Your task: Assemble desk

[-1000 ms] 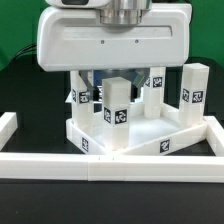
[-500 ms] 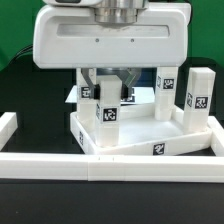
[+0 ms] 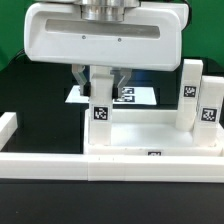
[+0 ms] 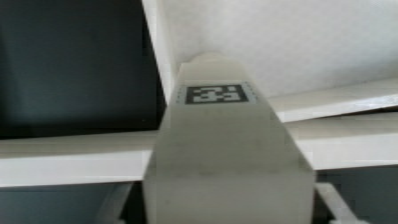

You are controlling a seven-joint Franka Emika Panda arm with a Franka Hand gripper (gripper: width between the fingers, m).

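Exterior view: the gripper (image 3: 100,82) hangs over the desk top (image 3: 150,128), its two fingers clamped on a short white leg (image 3: 100,122) held upright at the tray's near-left corner. The top lies against the low white border wall (image 3: 60,165), which runs along the near edge. Two more legs (image 3: 200,100) stand upright at the top's right side. Behind, the marker board (image 3: 135,97) lies flat on the black table (image 3: 30,95). The wrist view shows the tagged leg (image 4: 217,120) between the jaws. Leg fitting appears to be the step in hand; next, the gripper likely needs to open and let go of the leg, just turned in its corner.
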